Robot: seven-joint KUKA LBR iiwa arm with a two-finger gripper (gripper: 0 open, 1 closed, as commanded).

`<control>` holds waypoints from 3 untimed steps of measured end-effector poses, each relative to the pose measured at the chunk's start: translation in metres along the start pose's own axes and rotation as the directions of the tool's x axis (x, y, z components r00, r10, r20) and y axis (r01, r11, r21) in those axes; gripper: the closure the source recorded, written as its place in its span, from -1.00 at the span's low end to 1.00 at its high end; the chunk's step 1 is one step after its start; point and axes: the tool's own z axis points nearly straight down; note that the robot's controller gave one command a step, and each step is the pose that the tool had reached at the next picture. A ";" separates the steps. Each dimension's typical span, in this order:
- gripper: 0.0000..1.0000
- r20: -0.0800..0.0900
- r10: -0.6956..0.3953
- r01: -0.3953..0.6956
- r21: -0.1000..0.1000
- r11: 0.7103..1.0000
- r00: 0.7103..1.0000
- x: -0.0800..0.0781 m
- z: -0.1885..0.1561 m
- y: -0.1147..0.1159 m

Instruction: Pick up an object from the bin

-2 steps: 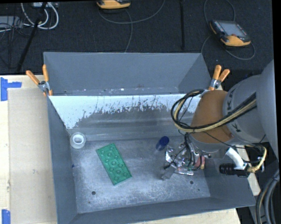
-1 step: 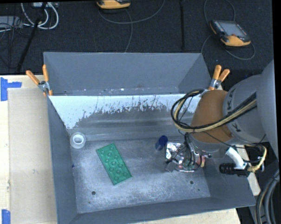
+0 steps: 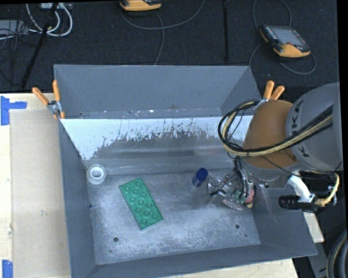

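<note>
My gripper (image 3: pixel 221 189) is low over the bin floor at the right side, reaching in under the orange cover. A small blue object (image 3: pixel 199 177), rounded like a cap, lies just left of the fingertips, close to them but apart. A flat green studded plate (image 3: pixel 141 202) lies on the floor left of centre, well away from the gripper. A small clear tape roll (image 3: pixel 96 174) sits near the left wall.
The arm with its orange cover and looped cables fills the bin's right side. The sloping back wall rises behind the blue object. Bare floor lies between the green plate and the gripper.
</note>
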 end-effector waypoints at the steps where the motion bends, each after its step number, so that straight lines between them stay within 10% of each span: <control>1: 1.00 0.001 -0.004 0.004 0.000 1.000 1.000 -0.001 -0.043 0.001; 3: 1.00 -0.001 -0.012 0.012 0.002 1.000 1.000 -0.002 -0.056 0.001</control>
